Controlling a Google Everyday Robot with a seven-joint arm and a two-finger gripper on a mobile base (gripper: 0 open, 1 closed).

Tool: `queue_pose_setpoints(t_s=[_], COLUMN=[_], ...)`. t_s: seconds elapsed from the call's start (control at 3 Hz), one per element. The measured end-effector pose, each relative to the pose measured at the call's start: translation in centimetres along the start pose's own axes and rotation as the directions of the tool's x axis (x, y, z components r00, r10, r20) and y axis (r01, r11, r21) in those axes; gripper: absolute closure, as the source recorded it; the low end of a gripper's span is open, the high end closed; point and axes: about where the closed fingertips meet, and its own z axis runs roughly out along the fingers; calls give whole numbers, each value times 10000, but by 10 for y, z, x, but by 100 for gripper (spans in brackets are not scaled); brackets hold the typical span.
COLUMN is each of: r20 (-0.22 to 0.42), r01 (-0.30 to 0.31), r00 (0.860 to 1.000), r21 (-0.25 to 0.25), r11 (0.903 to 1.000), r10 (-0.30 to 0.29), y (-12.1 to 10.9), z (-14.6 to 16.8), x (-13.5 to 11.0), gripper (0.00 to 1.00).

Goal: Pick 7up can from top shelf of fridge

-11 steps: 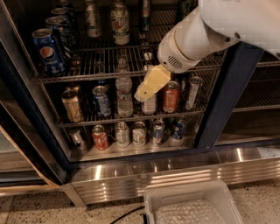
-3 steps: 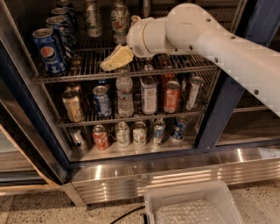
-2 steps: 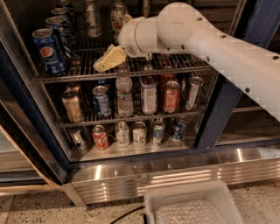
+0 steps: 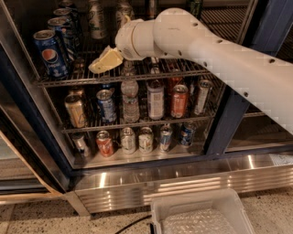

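Note:
Two silvery-white 7up cans stand at the back of the top shelf (image 4: 59,82). The left 7up can (image 4: 97,22) shows in full. The right 7up can (image 4: 123,9) is partly hidden by my white arm. My gripper (image 4: 105,60) is yellowish and points left, just above the shelf's front rail. It is below and slightly right of the left 7up can, apart from it, and holds nothing that I can see. Blue Pepsi cans (image 4: 49,52) stand in a row at the shelf's left end.
The fridge's dark door frame (image 4: 231,114) stands to the right and its open door (image 4: 27,137) to the left. The lower racks hold several cans and bottles (image 4: 130,98). A ribbed steel base (image 4: 183,183) lies below. A white bin (image 4: 201,215) sits on the floor.
My arm has moved left and in over the top shelf. Over the last second the gripper has moved left along the front rail, towards the Pepsi cans.

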Motion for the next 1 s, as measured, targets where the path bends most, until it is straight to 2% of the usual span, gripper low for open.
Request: queue_pose_setpoints(t_s=[1.0], r20=[532], r01=[-929], r00=[9947], r21=[1012], r11=[9905], r10=[878], y=[-7], z=[34], x=[2], gripper=[0])
